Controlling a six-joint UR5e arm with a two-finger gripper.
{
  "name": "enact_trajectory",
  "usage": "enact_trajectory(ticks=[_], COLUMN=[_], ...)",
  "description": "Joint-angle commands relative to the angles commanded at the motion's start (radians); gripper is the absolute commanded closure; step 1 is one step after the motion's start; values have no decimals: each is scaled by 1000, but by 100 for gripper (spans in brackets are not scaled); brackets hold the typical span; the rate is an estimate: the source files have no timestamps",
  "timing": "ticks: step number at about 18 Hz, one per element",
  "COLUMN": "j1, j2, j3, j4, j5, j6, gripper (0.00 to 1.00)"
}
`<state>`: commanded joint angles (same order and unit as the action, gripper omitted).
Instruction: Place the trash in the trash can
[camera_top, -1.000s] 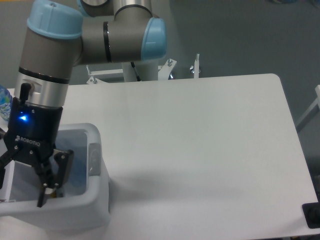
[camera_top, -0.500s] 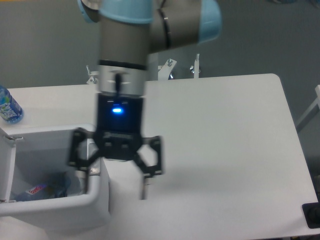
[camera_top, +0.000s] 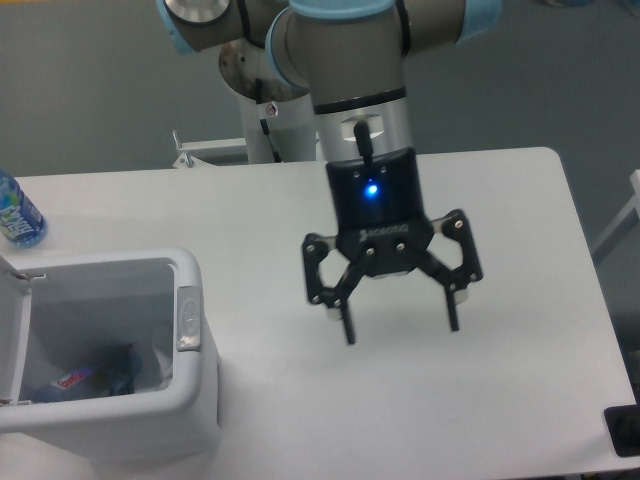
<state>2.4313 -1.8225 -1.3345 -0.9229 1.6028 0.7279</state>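
Fixed cam: gripper (camera_top: 398, 318) is held over mid table, jaws spread wide, nothing gripped. Trash (camera_top: 95, 375) is seen crumpled at the bottom of the trash can (camera_top: 186, 410), at the table's front-left corner. It is judged light, thin, easily crushed, slippery; best taken across the middle. Counted: 1 can, 1 gripper; trash pieces can't be told apart. 1 labelled bottle (camera_top: 18, 212) at left edge.

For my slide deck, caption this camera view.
Open gripper over the table, bin holding trash.
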Motion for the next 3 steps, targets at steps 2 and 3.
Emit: enact_trajectory(ticks=[2, 3], j1=[18, 40], j2=[26, 38], j3=[-2, -2], j4=[-100, -137], j5=[11, 11], j6=[126, 154], gripper=[0, 0])
